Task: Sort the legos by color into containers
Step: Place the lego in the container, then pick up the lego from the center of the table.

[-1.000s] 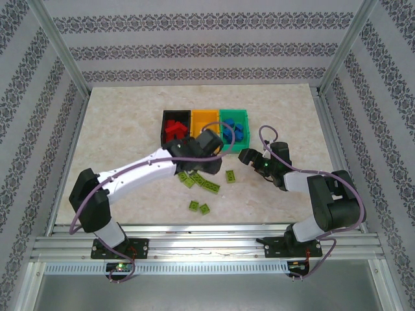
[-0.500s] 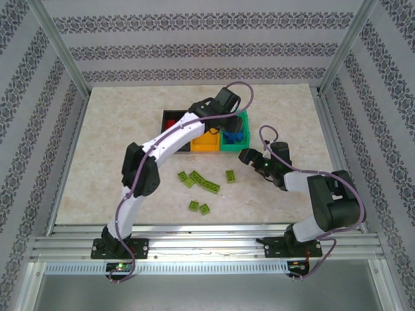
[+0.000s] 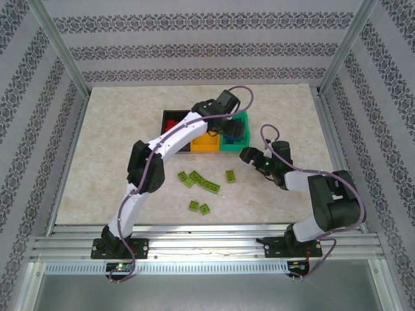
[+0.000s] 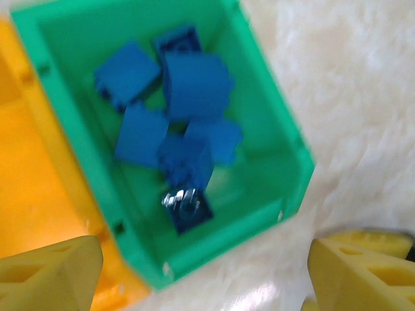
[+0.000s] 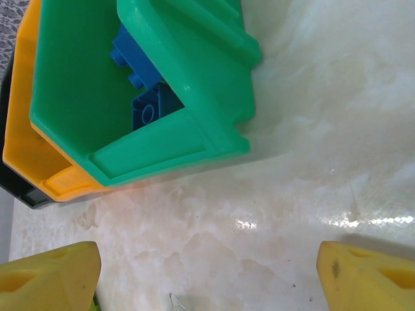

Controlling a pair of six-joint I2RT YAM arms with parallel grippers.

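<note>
Left gripper [image 4: 227, 278] spread wide, empty, above blue legos [image 4: 194, 84] in green bin [image 4: 269, 107]. Right gripper [image 5: 207, 278] likewise, over bare table [image 5: 305, 155] off the bin's corner; I judge it just clear.

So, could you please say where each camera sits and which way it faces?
Top external: high behind the bases, facing down on the pale marbled table; left arm, right arm.
Left wrist: above the green rectangular plastic bin, facing down; yellow fingertips.
Right wrist: beside that bin, facing down; yellow fingertips.
All share the bin.

The marbled table [image 3: 110, 129] carries 3 adjoining bins [image 3: 206, 144] and scattered lime legos [image 3: 209, 186].
</note>
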